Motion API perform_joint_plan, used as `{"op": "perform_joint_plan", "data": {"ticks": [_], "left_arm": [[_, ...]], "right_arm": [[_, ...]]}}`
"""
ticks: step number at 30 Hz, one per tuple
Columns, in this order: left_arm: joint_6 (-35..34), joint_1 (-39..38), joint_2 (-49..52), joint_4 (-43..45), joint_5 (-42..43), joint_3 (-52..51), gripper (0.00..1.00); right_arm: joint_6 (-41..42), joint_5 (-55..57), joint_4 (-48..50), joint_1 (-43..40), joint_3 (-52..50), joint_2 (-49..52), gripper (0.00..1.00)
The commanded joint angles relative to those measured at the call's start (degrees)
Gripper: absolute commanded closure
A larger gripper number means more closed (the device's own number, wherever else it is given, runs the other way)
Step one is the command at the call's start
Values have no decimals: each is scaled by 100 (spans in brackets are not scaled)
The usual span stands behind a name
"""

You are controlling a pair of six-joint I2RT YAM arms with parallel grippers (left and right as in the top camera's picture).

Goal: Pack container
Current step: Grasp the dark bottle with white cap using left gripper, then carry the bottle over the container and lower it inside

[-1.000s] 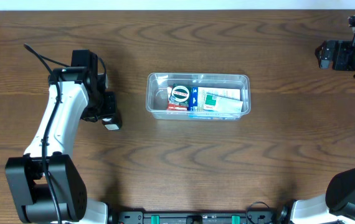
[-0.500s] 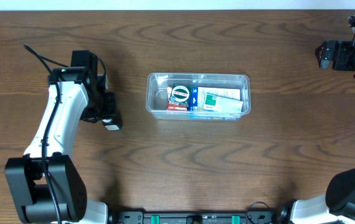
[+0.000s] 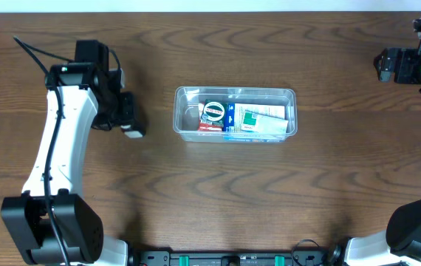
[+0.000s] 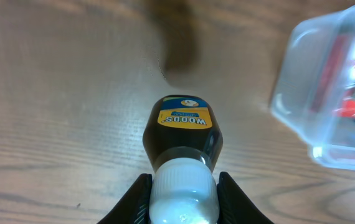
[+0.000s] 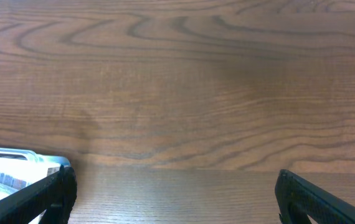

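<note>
A brown wood-grain tabletop (image 3: 269, 199) is seen from above, with a white robot arm on the left side and a dark one at the far right corner. The container (image 3: 235, 114), a clear plastic tub with rounded corners and a rim, sits upright near the middle of the tabletop, its long side running left to right. Inside it lie several packets: one with a round green and white logo (image 3: 213, 115) in the left half, and a green and white one (image 3: 262, 120) lying flat in the right half, with a strip of blue between them. The left tool (image 3: 131, 123) hangs to the left of the container, near it but apart from it. Its wrist camera shows the left tool (image 4: 182, 190) pinching the white cap of a small dark bottle (image 4: 182, 134), one finger (image 4: 137, 196) on each side of the cap. The bottle points away from the camera and carries a yellow label reading "WOODS". The blurred, see-through corner of the container (image 4: 314, 74) lies to the right of the bottle, not touching it. The right tool (image 3: 399, 65) is at the far right edge of the tabletop, well apart from the container. Its wrist camera shows the right tool (image 5: 174, 180) with both dark fingers (image 5: 47, 194) spread wide over bare wood, holding nothing, with one corner of the container (image 5: 9, 155) at the lower left.
</note>
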Motion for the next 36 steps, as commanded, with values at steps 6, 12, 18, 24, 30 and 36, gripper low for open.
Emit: {"op": "perform_joint_plan", "data": {"ticks": [6, 12, 18, 24, 30, 36], "left_arm": [[498, -745, -85, -105, 79, 916, 77], [1335, -1349, -111, -131, 42, 1097, 77], [2214, -1849, -184, -138, 39, 1095, 77], [2745, -2144, -184, -52, 44, 1095, 77], [3226, -2256, -184, 179, 44, 1095, 76], [3578, -2256, -181, 393, 44, 1093, 76]], "right_arm": [[63, -39, -2, -26, 50, -9, 1], [63, -39, -2, -26, 50, -9, 1], [63, -39, -2, -26, 50, -9, 1], [63, -39, -2, -26, 50, -9, 1], [66, -39, -2, -26, 50, -9, 1], [66, -39, -2, -26, 50, -9, 1]]}}
